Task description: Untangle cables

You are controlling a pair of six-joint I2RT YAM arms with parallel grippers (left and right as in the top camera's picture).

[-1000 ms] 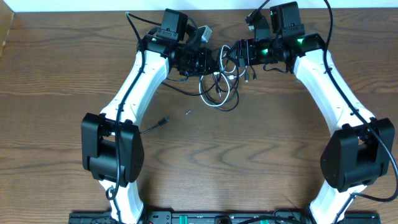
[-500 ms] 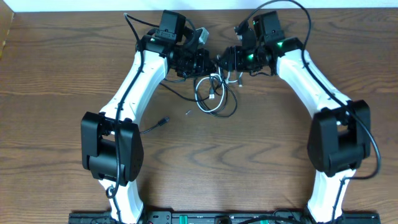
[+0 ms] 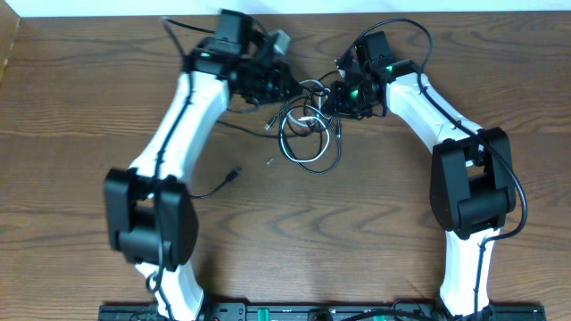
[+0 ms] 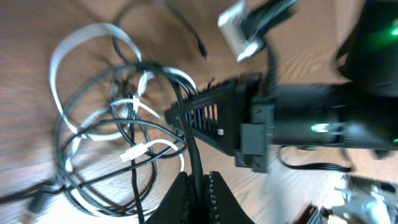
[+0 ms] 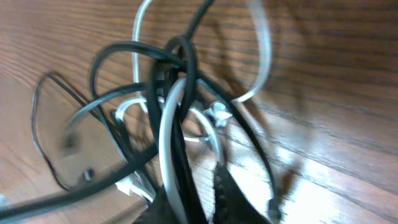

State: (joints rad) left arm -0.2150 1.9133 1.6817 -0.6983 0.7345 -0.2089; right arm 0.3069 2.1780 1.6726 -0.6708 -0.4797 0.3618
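Now the right arm [image 3: 428, 98] is sitting much further in than a second ago. Its elbow is pulled well away from the right edge of the tabletop [image 3: 375, 223], and the right tool [image 3: 333, 96] is crowding left into the bundle. On the other side, the left arm [image 3: 183, 116] is leaning further out to the left, with the left tool [image 3: 285, 85] drawn back toward the far edge. The cables [image 3: 308, 134] are lying between the two tools at the far middle of the tabletop. They are roughly where they were, with the loops trailing slightly more to the left and still knotted together.

From the left wrist, the left tool is clenching a black cord [image 4: 194, 155], which is running straight out from between its closed fingers [image 4: 179, 196] into the tangle. White loops and a white plug end [image 4: 134, 152] are lying beyond it on the wood. From the right wrist, the right tool is gripping too: a pale cord [image 5: 168, 124] and another black strand are pinched side by side between its fingers [image 5: 233, 199], arching over the rest of the knot. Both tools are pointing inward, facing each other close together across the bundle.
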